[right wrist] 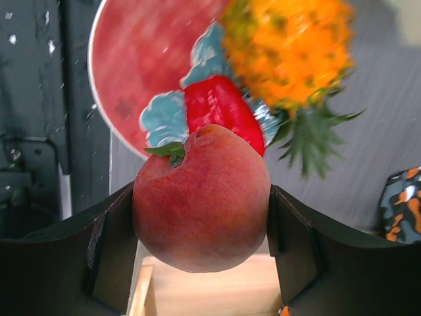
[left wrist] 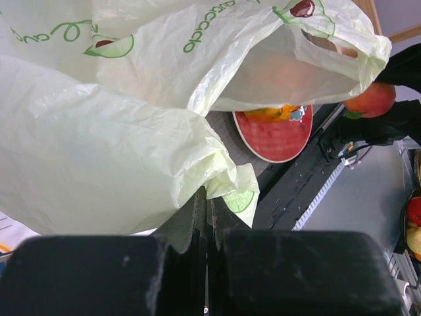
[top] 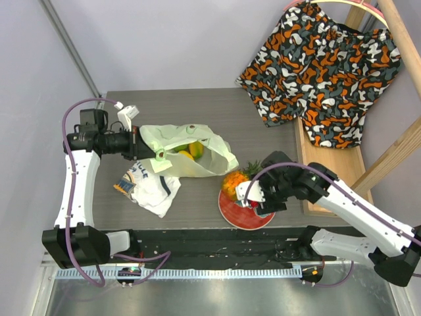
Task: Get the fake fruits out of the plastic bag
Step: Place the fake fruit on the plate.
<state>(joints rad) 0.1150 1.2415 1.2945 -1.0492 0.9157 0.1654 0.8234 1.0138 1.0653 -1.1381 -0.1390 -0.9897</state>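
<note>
Gripping a peach-like fruit (right wrist: 200, 204) by its belly, the right claw (top: 255, 197) hangs over the red plate (right wrist: 131, 59), jaws set wide against the fruit's two sides. The plate carries the pineapple (right wrist: 289, 46) and a red fruit (right wrist: 220, 108), which lies directly under the drop.

Risk one: let go from here, the round fruit strikes the red one, rolls over the rim and off the near edge of the surface (top: 197, 105) (the plate sits close to it).

Left claw (left wrist: 207, 217) is pressed together on a fold of the plastic bag (left wrist: 99, 151), propping the mouth open. Yellow and green fruits (top: 187, 153) lie inside.

Risk two: the thin film slips from the pinch and the mouth collapses over them
</note>
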